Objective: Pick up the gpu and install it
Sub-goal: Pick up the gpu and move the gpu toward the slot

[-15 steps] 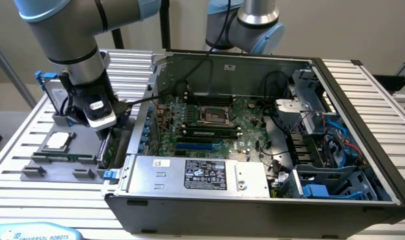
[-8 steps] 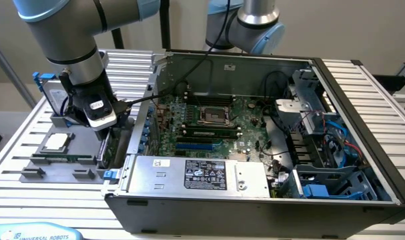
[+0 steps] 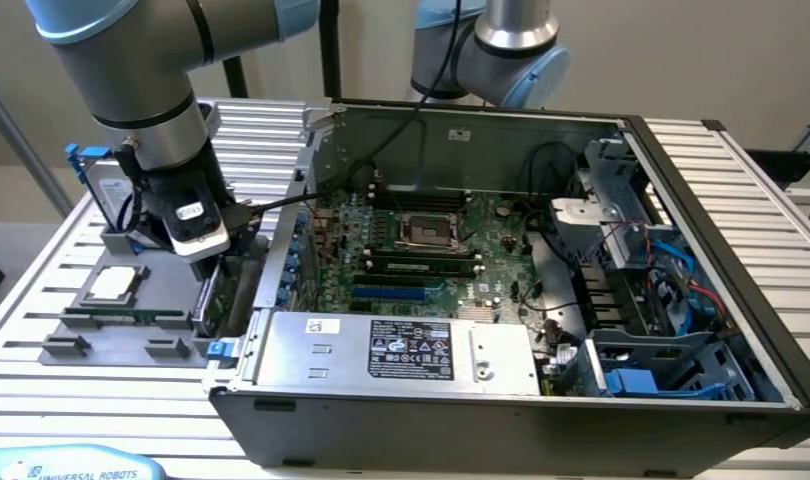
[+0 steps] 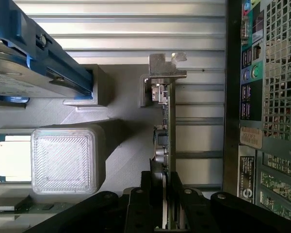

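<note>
end effector point(image 4: 167, 180) clenched on gpu point(image 4: 168, 114) edge (card upright), just beside computer case point(image 4: 232, 121)

We look down steeply from above and in front of the open case point(image 3: 512, 425), at middle distance, the grey tray point(image 3: 125, 340) at nine o'clock from it (exterior view). Our wrist camera peers along the gripper point(image 4: 165, 187), very near; both views share that tray, the gpu point(image 4: 166, 121) and the case's rear wall.

Grey arm point(image 3: 145, 95) points straight down, its black hand point(image 3: 222, 266) point(image 4: 164, 178) clamped onto the edge of the thin green gpu card point(image 4: 168, 126).
</note>
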Tool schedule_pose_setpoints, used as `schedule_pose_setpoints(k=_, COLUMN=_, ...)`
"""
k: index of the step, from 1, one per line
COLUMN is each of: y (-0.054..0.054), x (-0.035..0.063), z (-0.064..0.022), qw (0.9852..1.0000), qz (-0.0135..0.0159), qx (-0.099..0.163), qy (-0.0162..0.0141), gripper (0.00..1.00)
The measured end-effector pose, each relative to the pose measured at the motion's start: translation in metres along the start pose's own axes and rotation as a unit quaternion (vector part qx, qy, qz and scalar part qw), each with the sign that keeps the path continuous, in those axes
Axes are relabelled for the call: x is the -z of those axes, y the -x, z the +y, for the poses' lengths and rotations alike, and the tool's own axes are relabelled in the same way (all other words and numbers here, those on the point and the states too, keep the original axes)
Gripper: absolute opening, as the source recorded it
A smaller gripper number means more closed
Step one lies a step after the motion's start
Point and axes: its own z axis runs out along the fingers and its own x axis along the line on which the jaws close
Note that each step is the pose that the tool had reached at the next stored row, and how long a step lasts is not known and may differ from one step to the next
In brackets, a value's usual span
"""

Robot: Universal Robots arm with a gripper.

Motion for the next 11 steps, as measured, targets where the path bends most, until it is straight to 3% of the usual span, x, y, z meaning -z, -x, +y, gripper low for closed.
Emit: schedule_pose_setpoints(k=11, y=0.0001, x=0.0038, z=0.0002, qw=1.0000, qz=0.0000, qx=0.000, qy=0.0000, gripper=0.27)
